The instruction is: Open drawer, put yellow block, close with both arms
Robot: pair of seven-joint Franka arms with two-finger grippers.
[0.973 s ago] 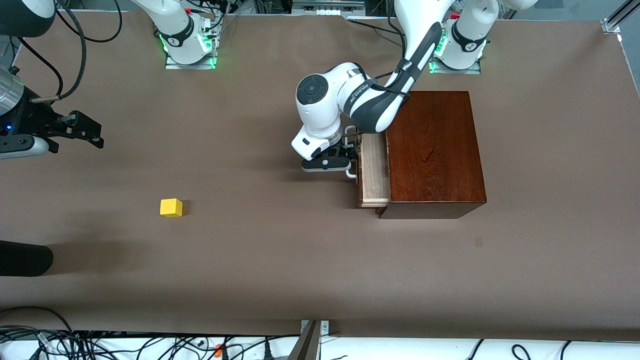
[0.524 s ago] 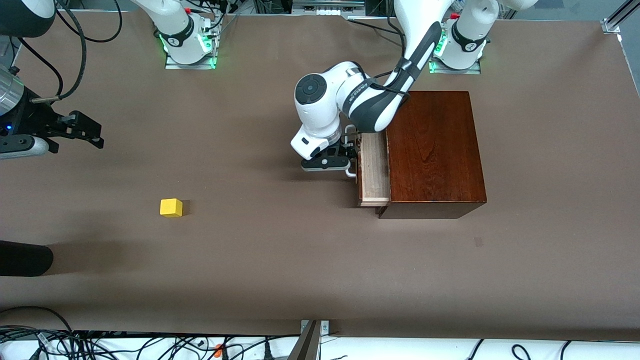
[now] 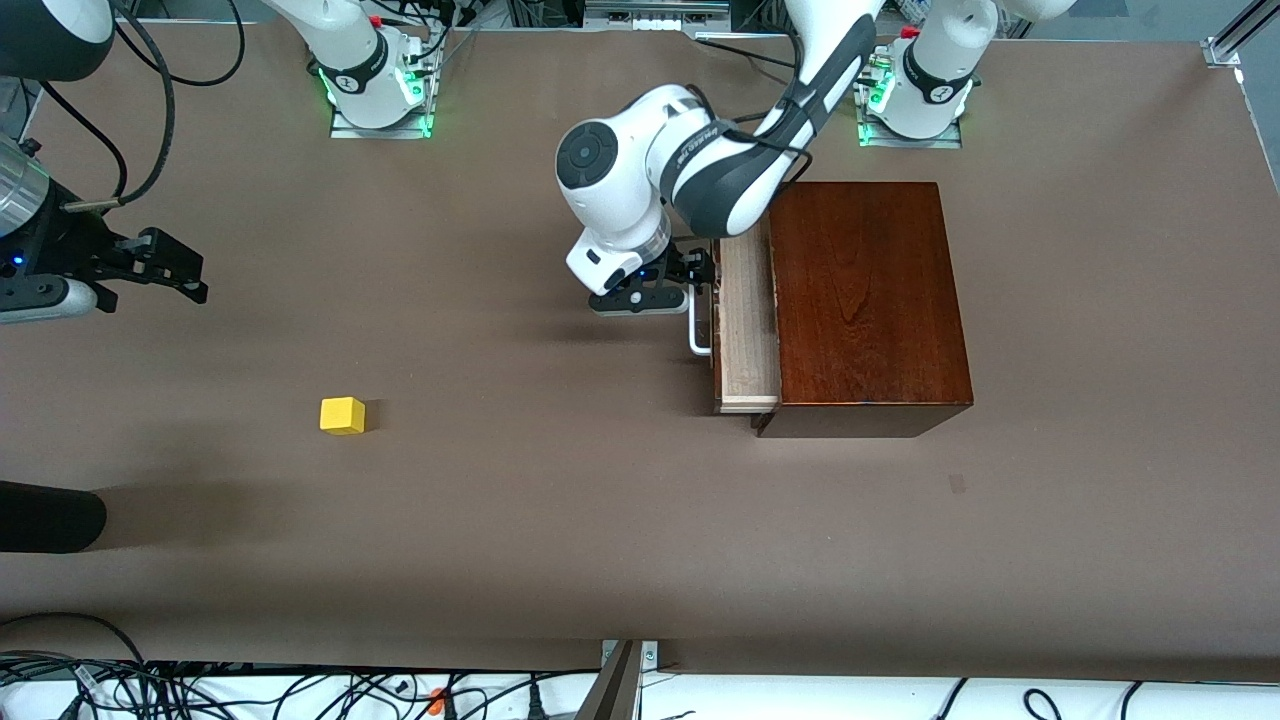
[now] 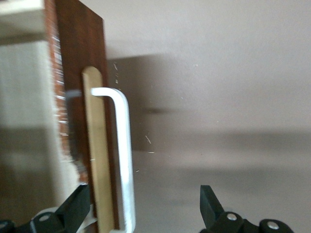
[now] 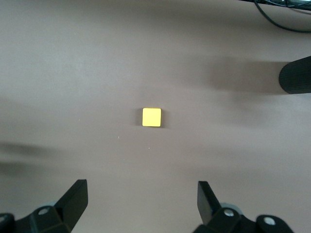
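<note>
The dark wooden box stands toward the left arm's end of the table. Its drawer is pulled out a little, showing the pale tray and the white handle. My left gripper is open, just by the handle's end that is farther from the front camera. In the left wrist view the handle runs between the spread fingers, untouched. The yellow block lies on the table toward the right arm's end. My right gripper is open and empty, up over the table, with the block ahead of it.
A black rounded object juts in at the table's edge near the block and also shows in the right wrist view. Cables lie along the table's edge nearest the front camera. Brown table surface lies between the block and the box.
My left gripper has drawn back toward the arms' bases, uncovering the handle. The drawer stays a little open. The right arm has barely moved.
</note>
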